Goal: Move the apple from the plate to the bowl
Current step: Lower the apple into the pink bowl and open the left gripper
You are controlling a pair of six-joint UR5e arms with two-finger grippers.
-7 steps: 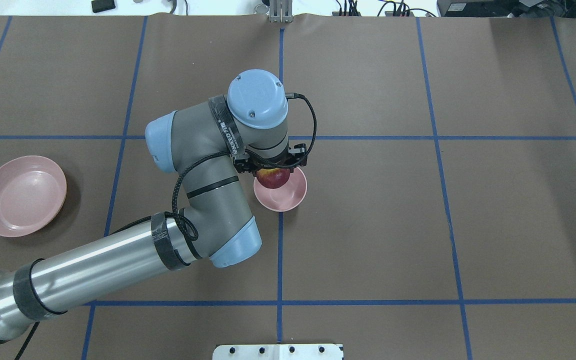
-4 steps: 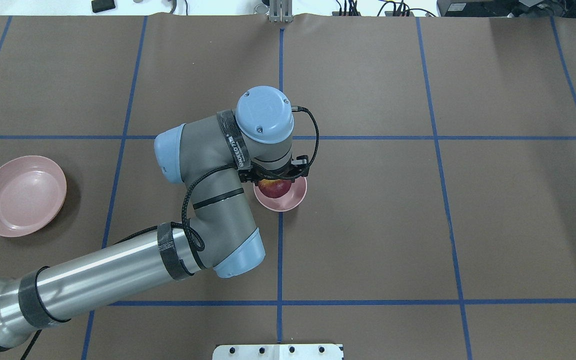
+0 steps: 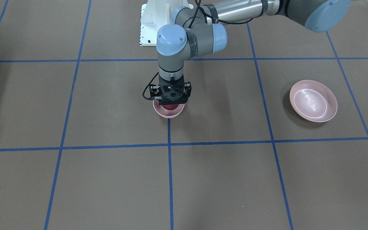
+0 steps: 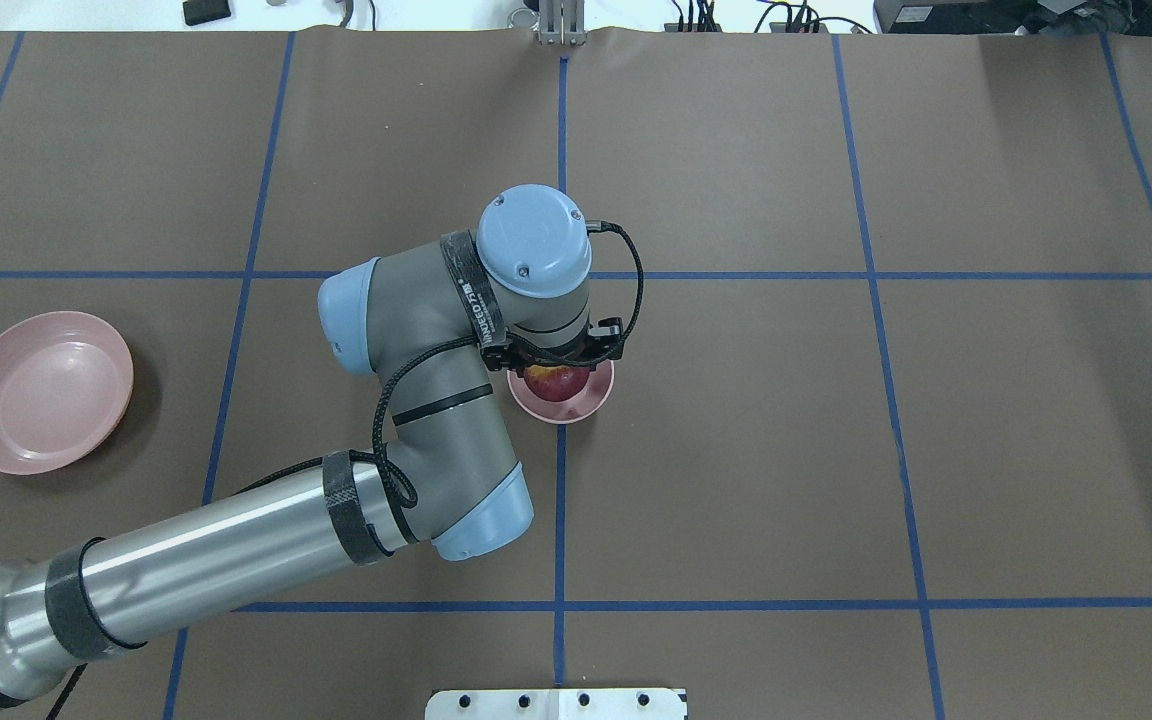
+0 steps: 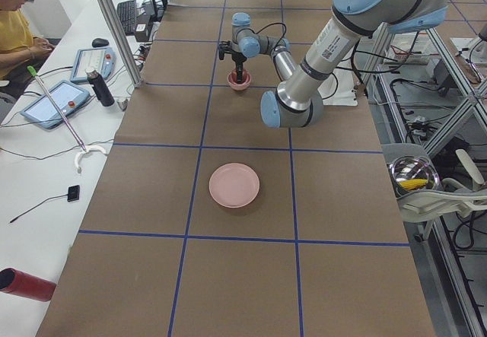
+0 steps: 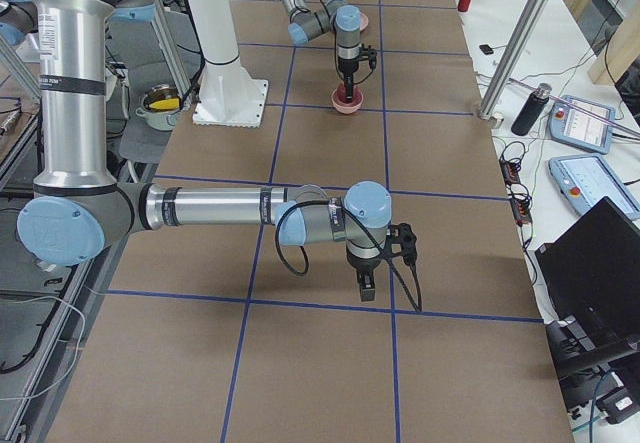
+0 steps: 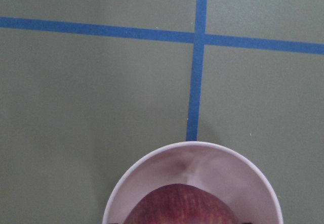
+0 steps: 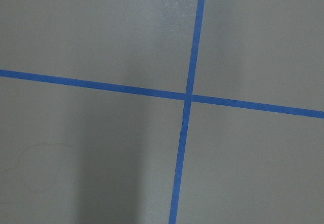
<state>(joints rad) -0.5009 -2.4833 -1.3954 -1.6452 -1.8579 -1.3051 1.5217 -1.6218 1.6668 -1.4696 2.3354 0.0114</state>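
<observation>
The desk (image 4: 836, 450) carried little. The plate (image 4: 44, 392) lay empty, well apart on the left of my left fingers (image 3: 170, 101). The bowl (image 4: 581, 405) stood directly under them, and the apple (image 4: 553, 380) sat low inside it, between them. Whether they pinched it or were loose, I could not tell; they were mostly hidden. I judged the apple firm, rather heavy, smooth-skinned and easy to bruise, best held across its widest middle. My right fingers (image 6: 366, 285) hung far away; their state I could not tell.

Left end effector (image 3: 170, 103) points straight down (at the apple, grip unclear); right end effector (image 6: 366, 287) also points down, arm outstretched.
</observation>
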